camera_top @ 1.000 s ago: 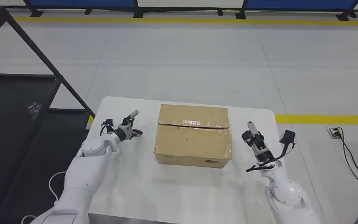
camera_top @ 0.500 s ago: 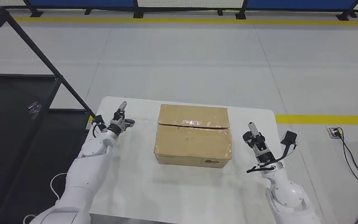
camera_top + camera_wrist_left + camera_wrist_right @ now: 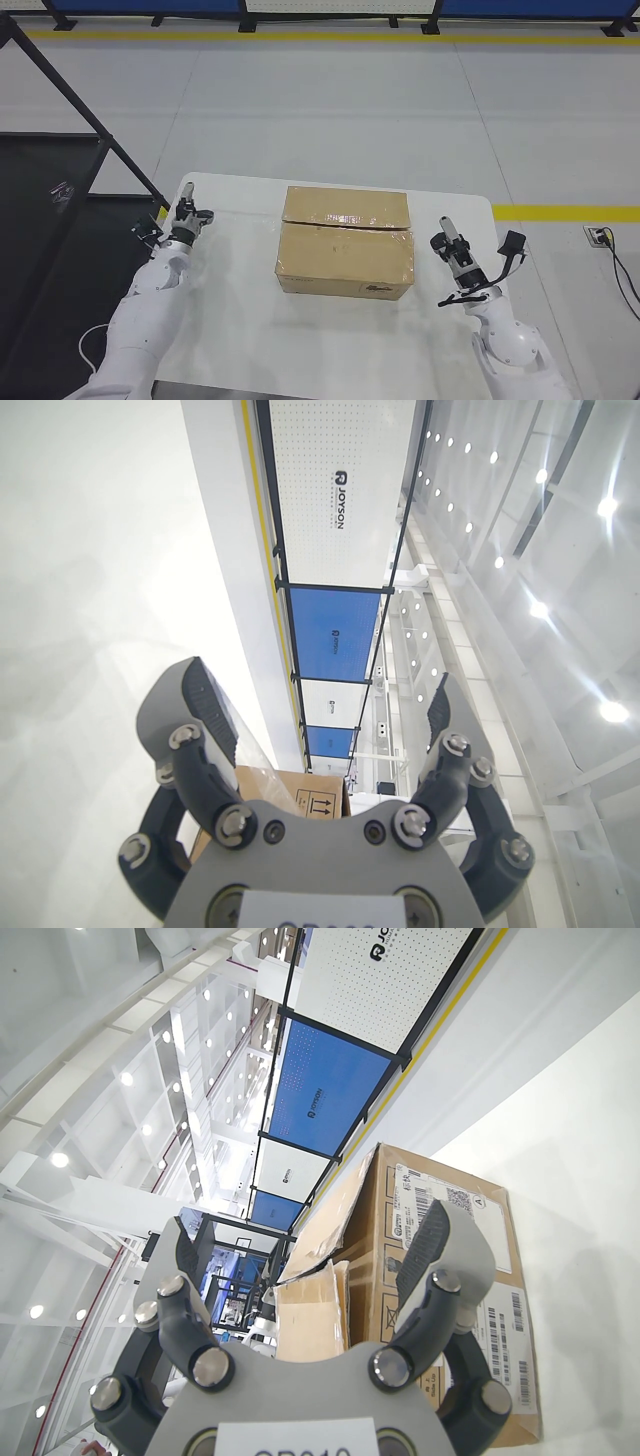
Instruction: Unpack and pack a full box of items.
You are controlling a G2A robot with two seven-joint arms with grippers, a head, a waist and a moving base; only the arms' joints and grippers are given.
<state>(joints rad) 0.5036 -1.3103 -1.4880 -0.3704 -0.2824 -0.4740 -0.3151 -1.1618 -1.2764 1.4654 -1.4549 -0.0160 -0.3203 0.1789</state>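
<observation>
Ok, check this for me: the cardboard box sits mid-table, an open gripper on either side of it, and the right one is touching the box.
One thing is wrong: the right gripper is not touching the box. The top view shows a strip of bare table between them. The rest holds: the box sits mid-table with an open gripper on either side, the left gripper on the other.

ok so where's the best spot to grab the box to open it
Likely the lifted flap edge at the box end facing the right gripper: the cardboard there is torn and raised, leaving a lip. Come from that side.
</observation>
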